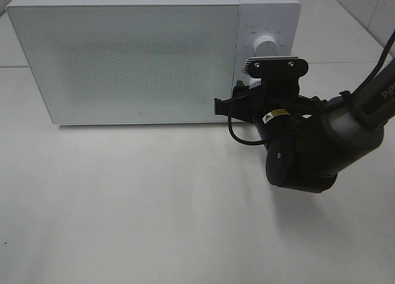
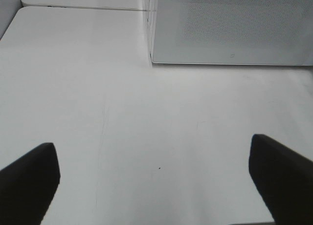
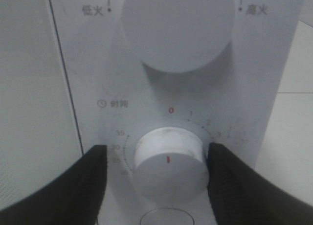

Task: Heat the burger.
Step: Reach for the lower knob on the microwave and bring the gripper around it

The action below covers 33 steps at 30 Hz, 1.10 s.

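Observation:
The burger is out of view. The white microwave point(image 1: 148, 62) stands at the back with its door closed. My right gripper point(image 3: 156, 156) is at the control panel, its dark fingers point(image 3: 93, 176) on either side of the lower timer knob point(image 3: 168, 164). One finger sits against the knob and the other stands a small gap away. The knob's red mark points toward the 0. In the exterior high view the right gripper point(image 1: 262, 86) covers that knob. My left gripper point(image 2: 155, 159) hangs open over the bare table, in front of the microwave's corner point(image 2: 154, 61).
The upper power knob point(image 1: 266, 44) lies just above the right gripper. The white table point(image 1: 123, 204) stretches in front of the microwave. A black cable point(image 1: 237, 136) loops beside the right wrist.

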Tool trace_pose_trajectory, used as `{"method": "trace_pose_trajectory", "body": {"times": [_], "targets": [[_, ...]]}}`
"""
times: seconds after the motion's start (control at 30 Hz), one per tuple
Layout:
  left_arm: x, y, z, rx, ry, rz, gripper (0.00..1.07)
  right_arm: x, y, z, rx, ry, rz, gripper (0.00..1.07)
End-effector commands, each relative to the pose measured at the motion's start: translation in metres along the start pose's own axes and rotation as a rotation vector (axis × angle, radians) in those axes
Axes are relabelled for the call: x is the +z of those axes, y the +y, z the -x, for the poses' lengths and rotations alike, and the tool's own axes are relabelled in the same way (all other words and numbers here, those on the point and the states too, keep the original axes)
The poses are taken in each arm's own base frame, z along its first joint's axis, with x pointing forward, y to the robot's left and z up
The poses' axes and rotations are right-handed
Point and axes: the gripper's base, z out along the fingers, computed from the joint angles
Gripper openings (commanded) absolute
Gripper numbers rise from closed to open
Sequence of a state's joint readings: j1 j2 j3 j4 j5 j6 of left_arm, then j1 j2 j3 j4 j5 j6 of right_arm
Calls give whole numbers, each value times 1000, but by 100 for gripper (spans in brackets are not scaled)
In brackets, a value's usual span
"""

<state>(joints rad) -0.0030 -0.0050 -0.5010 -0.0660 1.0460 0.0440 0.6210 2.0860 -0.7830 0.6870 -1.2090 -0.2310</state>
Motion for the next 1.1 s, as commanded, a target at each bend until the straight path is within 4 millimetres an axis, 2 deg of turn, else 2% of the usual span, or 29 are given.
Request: {"method": "trace_pose_trajectory", "body": {"times": [0.03,0.07,0.1,0.17,0.2,0.27,0.8,1.1], "targets": [[-2,-1,-2,-1,-30,0,98,1,2,3,8,-13,-1,40],[-2,-1,-2,-1,-30,0,98,1,2,3,-2,-14,-1,27],[-2,-1,-2,-1,-30,0,98,1,2,3,-2,-14,-1,27],[-2,-1,-2,-1,-30,0,98,1,1,4,-22,-23,-4,12],[-2,-1,-2,-1,-30,0,98,1,1,4,-22,-23,-4,12],[-2,-1,-2,-1,-30,0,98,2,0,6,-25,-40,-10,3],[-2,-1,-2,-1,-30,0,98,2,0,9,3,-73,-8,2],[-2,-1,-2,-1,-30,0,98,2,0,9,263,-80,5,0]]}}
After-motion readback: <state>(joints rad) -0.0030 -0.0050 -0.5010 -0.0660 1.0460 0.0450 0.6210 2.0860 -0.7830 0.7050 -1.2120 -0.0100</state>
